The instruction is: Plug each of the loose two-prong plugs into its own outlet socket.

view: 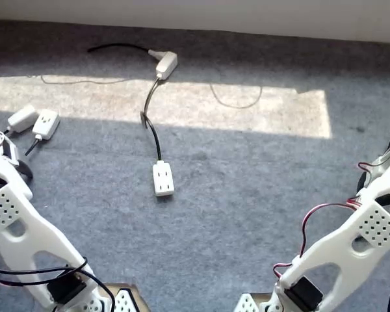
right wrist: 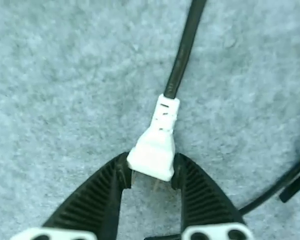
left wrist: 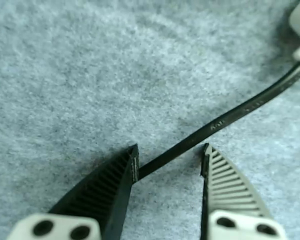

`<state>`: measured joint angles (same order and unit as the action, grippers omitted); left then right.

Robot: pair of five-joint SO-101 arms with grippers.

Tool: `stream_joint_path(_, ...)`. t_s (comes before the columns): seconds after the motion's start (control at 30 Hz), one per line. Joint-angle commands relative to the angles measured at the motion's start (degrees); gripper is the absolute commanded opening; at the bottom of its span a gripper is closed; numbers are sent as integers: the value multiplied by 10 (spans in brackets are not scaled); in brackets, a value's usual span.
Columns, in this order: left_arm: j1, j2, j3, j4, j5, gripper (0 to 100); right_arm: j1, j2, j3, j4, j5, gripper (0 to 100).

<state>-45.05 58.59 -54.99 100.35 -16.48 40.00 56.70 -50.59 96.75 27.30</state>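
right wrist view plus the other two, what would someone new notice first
Most striking is the white two-prong plug pinched in the right gripper over the grey carpet, prongs pointing back between the fingers, its black lead running away. Next, the left gripper stands open with a black cord passing between its fingertips. In the high view a white outlet block lies mid-carpet, on the arms' side of a bright band of sunlight.

A bright sunlit band [view: 182, 107] crosses the grey carpet [view: 247, 214], the rest lying in soft shade.

Socket block [view: 163, 179] mid-carpet [view: 247, 214], connector [view: 166, 64] behind it; plug [right wrist: 155, 145] in right tool [right wrist: 151, 167].
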Motion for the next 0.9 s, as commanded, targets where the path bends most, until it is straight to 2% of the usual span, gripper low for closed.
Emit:
stream_joint_path(0.0, 15, -4, 0, 8, 1, 231, -8, -16, 5, -4, 5, 58)
stream_joint_path(0.13, 15, -3, 0, 8, 1, 231, -15, -29, -10, 42, 14, 57)
stream_joint_path(0.27, 19, -3, 0, 8, 2, 231, -35, -91, -13, 44, 9, 57)
stream_joint_path(0.47, 24, -3, 0, 9, 3, 231, -110, -275, 109, 45, -16, 57)
stream_joint_path(0.6, 32, -7, 26, 9, 3, 231, -237, -435, 277, 44, -54, 57)
stream_joint_path(0.77, 9, -7, 42, 8, -1, 231, -464, -625, 466, 34, -106, 57)
stream_joint_path(0.87, -23, -7, 23, 8, -16, 231, -601, -707, 533, -11, -150, 57)
